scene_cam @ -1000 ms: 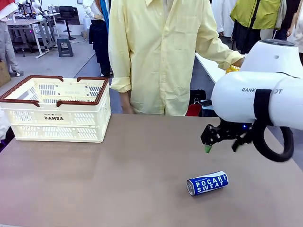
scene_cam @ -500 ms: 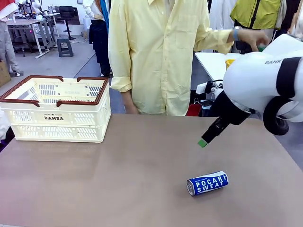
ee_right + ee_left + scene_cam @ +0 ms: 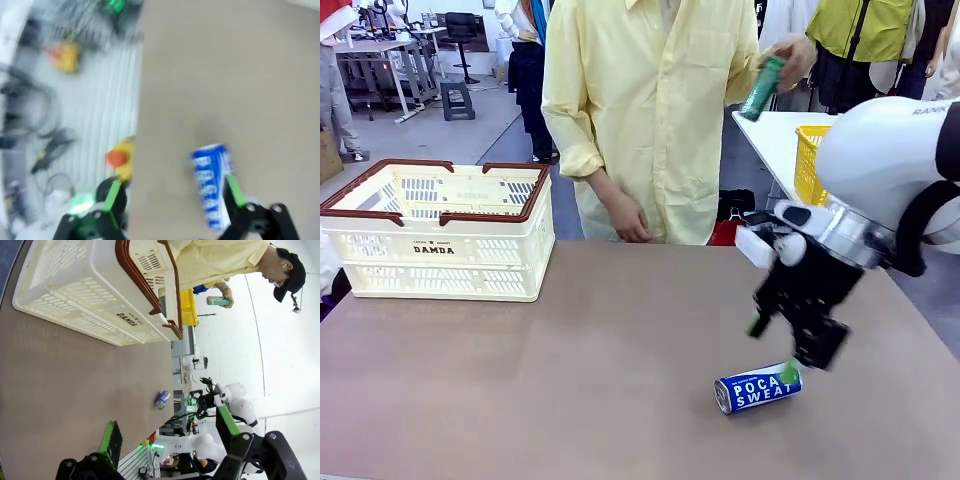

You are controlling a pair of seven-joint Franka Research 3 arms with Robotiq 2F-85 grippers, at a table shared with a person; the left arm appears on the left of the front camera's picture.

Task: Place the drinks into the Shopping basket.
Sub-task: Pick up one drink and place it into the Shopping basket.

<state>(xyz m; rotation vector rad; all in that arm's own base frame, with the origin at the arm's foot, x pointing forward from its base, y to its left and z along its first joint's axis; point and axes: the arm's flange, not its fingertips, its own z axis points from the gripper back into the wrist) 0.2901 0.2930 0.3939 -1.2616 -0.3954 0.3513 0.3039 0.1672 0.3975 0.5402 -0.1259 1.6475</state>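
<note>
My right gripper [image 3: 772, 348] hangs with jaws wide, just above the blue-and-white can [image 3: 758, 388]. It lies on its side at the near right of the table [image 3: 570, 380], lettering up. In my blurred wrist view, one of my pads [image 3: 233, 191] seems to sit over the can rather than beside it.

I judge the can light, stiff, smooth and prone to rolling, so I would clamp across its middle.

The Shopping basket [image 3: 470, 265] stands at the far left. The person's hand [image 3: 792, 55] holds a dark green can [image 3: 761, 88] aloft. My left gripper [image 3: 169, 432] is also spread wide.
</note>
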